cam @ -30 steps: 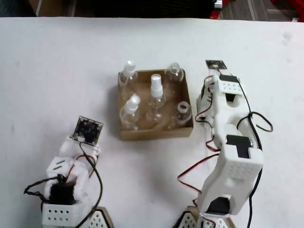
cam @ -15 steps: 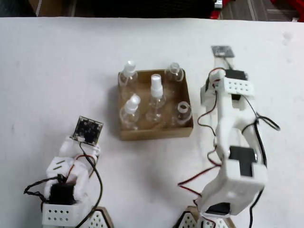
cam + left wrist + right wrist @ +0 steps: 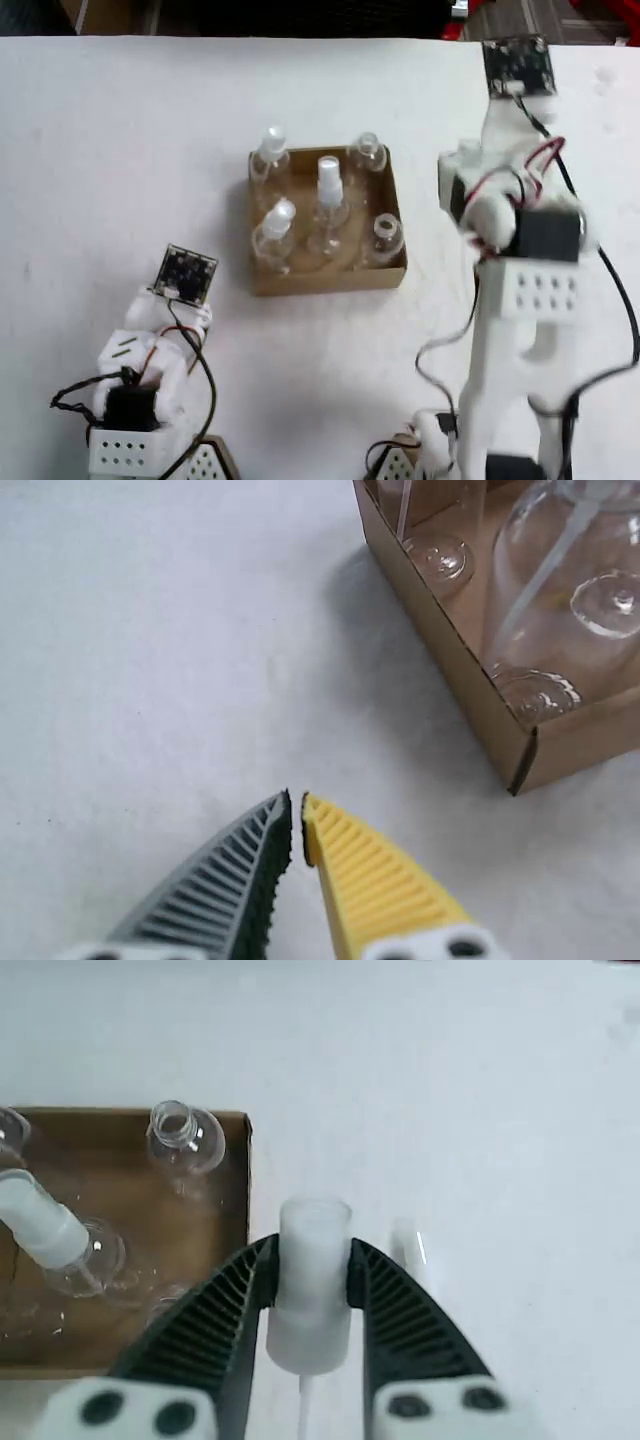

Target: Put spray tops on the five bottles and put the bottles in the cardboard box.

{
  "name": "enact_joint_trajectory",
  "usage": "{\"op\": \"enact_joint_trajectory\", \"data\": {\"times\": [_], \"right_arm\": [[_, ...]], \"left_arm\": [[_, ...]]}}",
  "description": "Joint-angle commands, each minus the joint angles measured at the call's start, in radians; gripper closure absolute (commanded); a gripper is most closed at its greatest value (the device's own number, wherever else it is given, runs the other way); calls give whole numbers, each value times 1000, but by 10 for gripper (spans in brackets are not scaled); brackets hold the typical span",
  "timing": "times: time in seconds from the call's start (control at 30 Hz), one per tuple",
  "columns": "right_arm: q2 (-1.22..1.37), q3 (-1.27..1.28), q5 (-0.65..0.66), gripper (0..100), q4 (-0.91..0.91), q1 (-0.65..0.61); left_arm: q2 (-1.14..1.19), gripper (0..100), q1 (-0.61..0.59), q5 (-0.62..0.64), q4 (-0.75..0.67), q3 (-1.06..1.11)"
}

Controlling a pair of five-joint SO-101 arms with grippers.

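Observation:
The cardboard box stands mid-table with several clear bottles in it. Three carry white spray tops; two stand open-necked, one at the far right corner and one at the near right corner. My right arm is raised to the right of the box. Its gripper is shut on a white spray top with its tube hanging down, beside the box's edge and near an open bottle. My left gripper is shut with nothing in it, on the table near a box corner.
White table all round the box. My left arm rests at the near left, well apart from the box. The table's far edge runs along the top, with dark floor behind it. Red and black cables hang from the right arm.
My right arm has risen from low beside the box's right side and swung toward the far right; it now stands high over the table. The left arm and the bottles have not moved.

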Motion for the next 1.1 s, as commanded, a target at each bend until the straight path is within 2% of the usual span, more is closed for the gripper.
{"op": "enact_joint_trajectory", "data": {"times": [0.0,0.13,0.3,0.4,0.53,0.7,1.07], "right_arm": [[-107,68,-9,983,-148,-10],[-191,213,-11,983,-438,-27],[-288,334,-17,983,-789,-145],[-306,368,-78,983,-963,-223],[-239,416,-91,983,-1231,-295],[-31,462,-91,983,-1583,-283],[111,485,-101,983,-1612,-269]], "left_arm": [[-12,976,8,-8,3,-2],[-12,976,8,-8,3,-2],[-12,976,8,-8,3,-2],[-12,976,7,-8,3,-2],[-12,976,7,-8,3,-2],[-12,976,5,-8,3,-2],[-12,976,5,-8,3,-2]]}}
